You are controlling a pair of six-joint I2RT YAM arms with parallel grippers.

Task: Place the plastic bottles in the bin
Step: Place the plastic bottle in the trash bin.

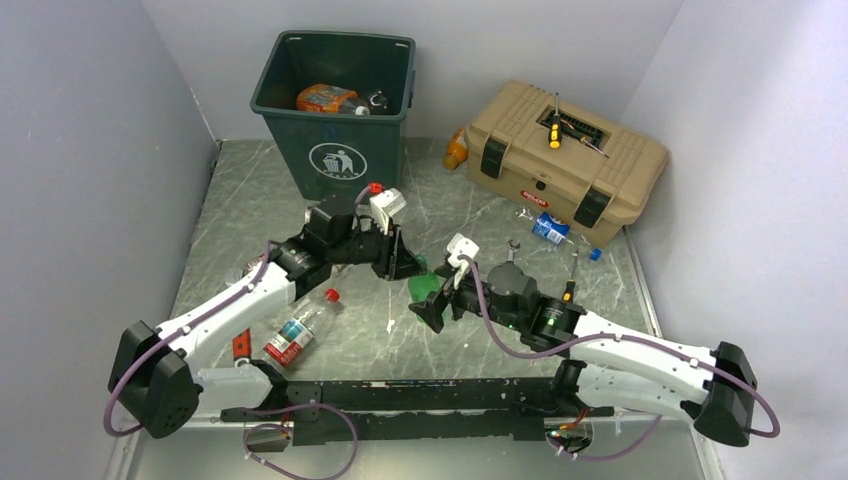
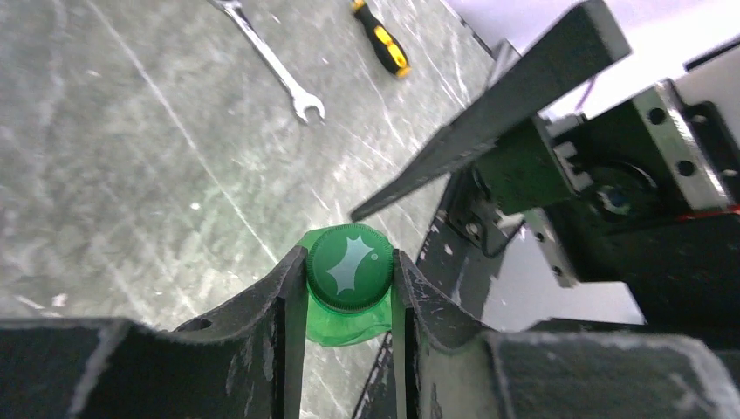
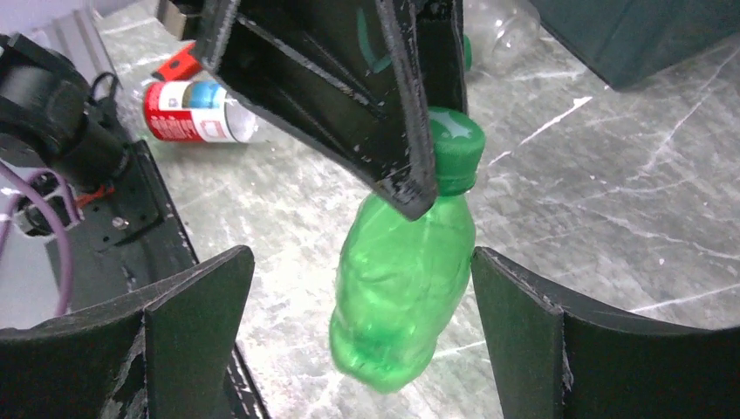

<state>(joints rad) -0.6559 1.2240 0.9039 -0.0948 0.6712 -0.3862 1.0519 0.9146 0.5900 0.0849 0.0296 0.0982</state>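
My left gripper (image 1: 412, 268) is shut on the green cap (image 2: 350, 267) of a green bottle (image 1: 428, 284) and holds it hanging above the table; its fingers (image 3: 349, 96) show in the right wrist view. My right gripper (image 3: 358, 255) is open, with its jaws either side of the bottle's body (image 3: 406, 279) and not touching it. The dark green bin (image 1: 335, 100) stands at the back with an orange-labelled bottle (image 1: 325, 98) inside. A clear bottle with a red label (image 1: 295, 335) lies by the left arm. An orange bottle (image 1: 456, 150) and a blue-labelled bottle (image 1: 549, 227) lie near the toolbox.
The tan toolbox (image 1: 560, 150) sits at the back right with a yellow-handled screwdriver (image 1: 554, 130) on it. A wrench (image 2: 270, 59) and another screwdriver (image 2: 381, 39) lie on the table. Grey walls close in both sides.
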